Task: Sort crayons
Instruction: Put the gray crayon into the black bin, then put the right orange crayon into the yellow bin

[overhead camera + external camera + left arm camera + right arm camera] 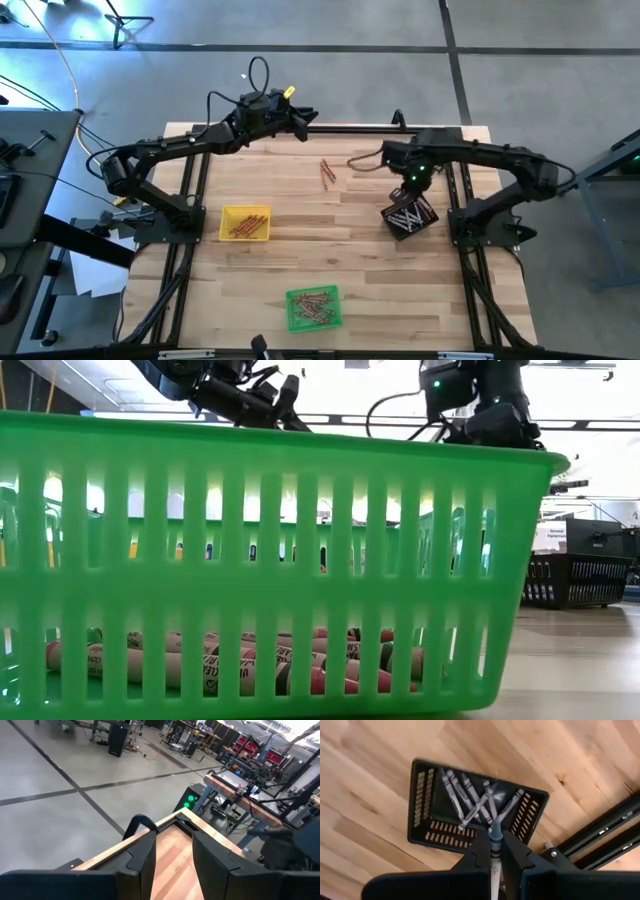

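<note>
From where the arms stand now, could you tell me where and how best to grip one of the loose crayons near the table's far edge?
Grip a loose crayon at mid-length, coming straight down, fingers closing across its thin shaft. They lie flat on the bare table, close together, so take an outer one.

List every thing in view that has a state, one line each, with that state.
Right gripper: shut on a grey crayon, above the black tray.
Black tray: upright on the table, several grey crayons inside.
Left gripper: open, empty, raised at the table's far edge.
Yellow tray: holds orange crayons.
Green tray: holds reddish-brown crayons.
Loose crayons: lying on the table, unsorted.
</note>
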Controlling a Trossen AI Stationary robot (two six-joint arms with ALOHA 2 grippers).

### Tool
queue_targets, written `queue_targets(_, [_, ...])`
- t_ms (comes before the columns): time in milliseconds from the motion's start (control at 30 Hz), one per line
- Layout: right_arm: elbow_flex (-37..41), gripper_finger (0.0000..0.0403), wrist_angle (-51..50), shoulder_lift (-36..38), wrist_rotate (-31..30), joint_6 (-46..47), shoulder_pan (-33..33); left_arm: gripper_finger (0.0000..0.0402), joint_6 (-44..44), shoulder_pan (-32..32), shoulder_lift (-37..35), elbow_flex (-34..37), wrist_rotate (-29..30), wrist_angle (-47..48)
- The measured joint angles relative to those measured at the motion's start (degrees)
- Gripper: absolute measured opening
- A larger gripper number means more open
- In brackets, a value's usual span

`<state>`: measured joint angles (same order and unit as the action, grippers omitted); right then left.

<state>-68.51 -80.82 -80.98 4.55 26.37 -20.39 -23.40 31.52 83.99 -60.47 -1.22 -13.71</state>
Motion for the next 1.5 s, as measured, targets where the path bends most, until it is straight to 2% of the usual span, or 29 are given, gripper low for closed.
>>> queue_targets(333, [0.02, 0.0008, 0.02, -8.80, 2.60, -9.91, 4.78, 0.0115, 0.00, -0.04, 0.00, 0.00, -0.15, 3.08])
queue_targets(433, [0.02, 0.0030, -0.26, -9.72, 2.65, -11.47, 5.79, 0.0115, 0.00, -0.04, 0.00, 0.00, -0.15, 3.49])
queue_targets(700, [0.02, 0.0122, -1.15, -9.84, 2.76, -11.88, 6.24, 0.0115, 0.01, -0.04, 0.00, 0.00, -0.15, 3.65])
queue_targets(833, [0.02, 0.0135, -0.93, -8.90, 1.85, -12.11, 5.81, 0.0115, 0.02, -0.04, 0.00, 0.00, -3.48, 6.96])
queue_targets(933, [0.02, 0.0136, 1.25, -6.89, -0.74, -12.32, 4.28, 0.0115, 0.02, -0.06, 0.00, -0.02, -4.11, 13.32])
queue_targets(1067, [0.02, 0.0137, 11.55, -4.90, -3.56, -11.95, 1.38, 0.0115, 0.02, -0.08, 0.00, -0.02, -3.12, 24.71])
queue_targets(1267, [0.00, 0.0137, 36.48, -6.90, -6.42, -7.88, -1.52, 0.0115, -0.74, -0.61, 0.00, -0.02, -3.29, 38.89])
queue_targets(1400, [0.00, 0.0138, 50.46, -11.73, -7.27, -3.90, -2.07, 0.0115, 1.34, -2.64, 0.00, -0.02, -3.42, 42.42])
queue_targets(1500, [0.00, 0.0138, 55.82, -16.14, -7.54, 1.69, -2.11, 0.0115, 1.46, -4.42, -0.10, -0.02, -3.45, 42.70])
